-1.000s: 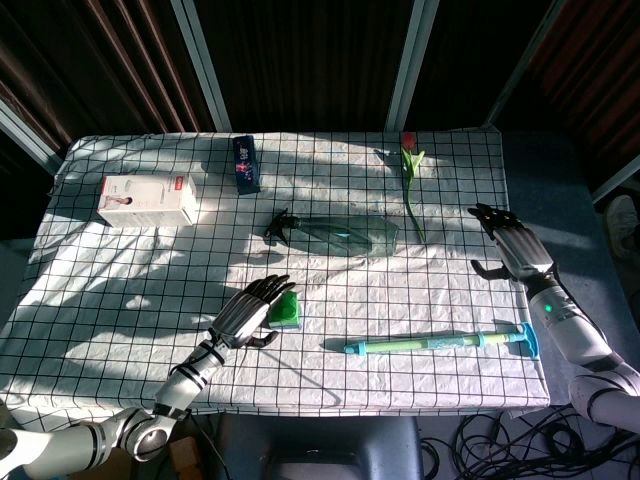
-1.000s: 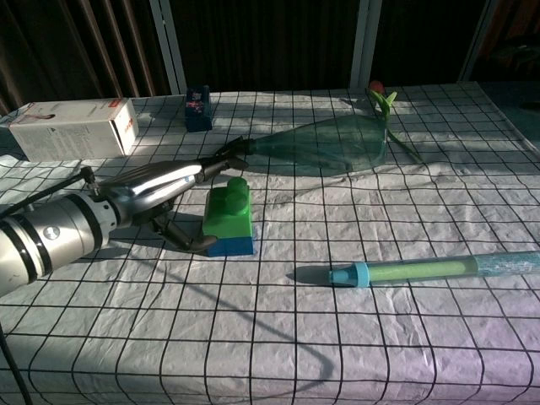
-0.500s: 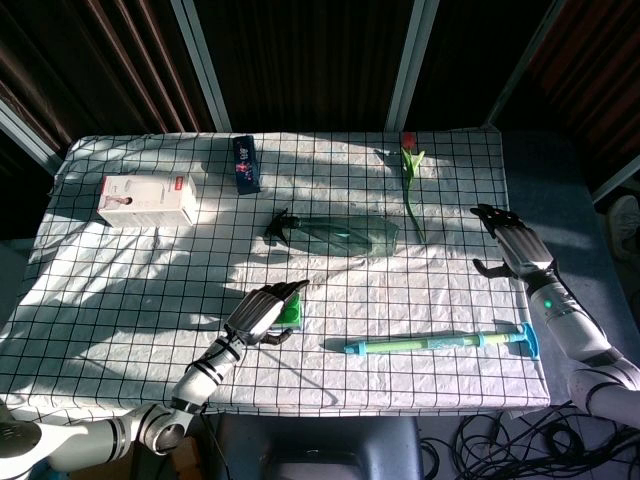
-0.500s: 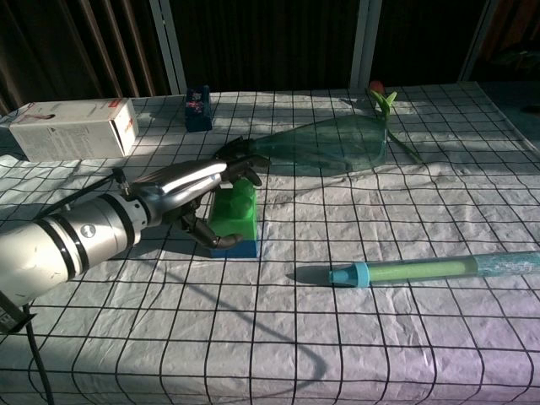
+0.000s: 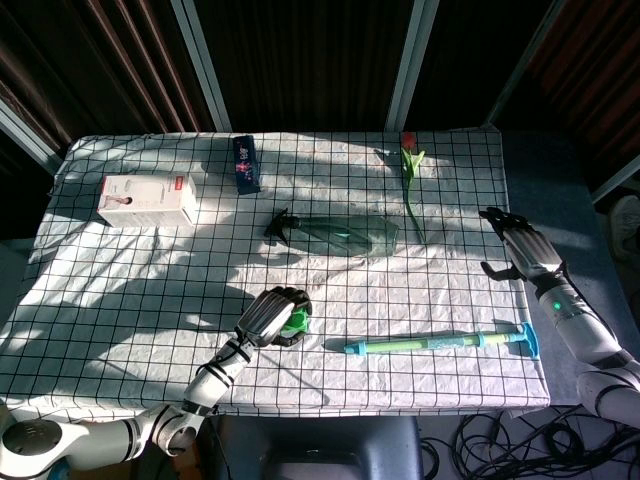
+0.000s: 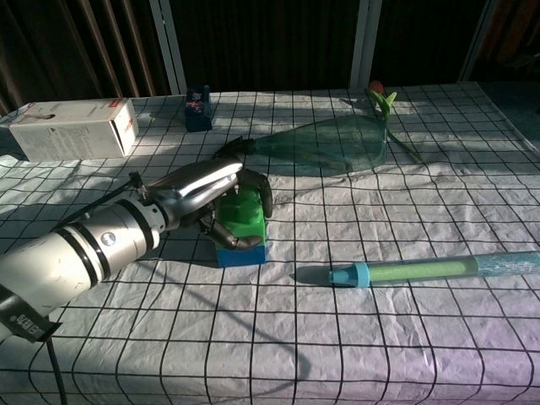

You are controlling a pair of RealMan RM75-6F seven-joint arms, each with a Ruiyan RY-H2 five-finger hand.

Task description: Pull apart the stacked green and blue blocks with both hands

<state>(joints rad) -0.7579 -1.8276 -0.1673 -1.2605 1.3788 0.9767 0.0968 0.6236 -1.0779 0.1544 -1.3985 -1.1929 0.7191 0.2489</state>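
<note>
The left hand (image 6: 221, 196) is curled over the green block (image 6: 243, 216), fingers wrapped down its far side and thumb under the near side, so it grips the block from the left. The green block sits on the blue block (image 6: 243, 253), the two still stacked, resting on the checked cloth of the bench (image 5: 120, 330) toward the front edge, a little left of the middle. In the head view the same hand (image 5: 273, 313) covers most of the stack, with only a sliver of green (image 5: 297, 321) showing at its right.

The right hand (image 5: 522, 248) hangs just off the right edge of the bench, well apart from the blocks, fingers spread and holding nothing; it shows only in the head view.

Lying on its side near the middle of the bench is a clear green spray bottle (image 5: 340, 233), its dark nozzle pointing left. A long syringe-like pump (image 5: 440, 342) with light blue ends lies near the front right corner. A red tulip (image 5: 410, 175) lies toward the back edge, right of centre. A white carton (image 5: 147, 200) sits near the left edge, and a small dark blue box (image 5: 246, 164) stands by the back edge.
</note>
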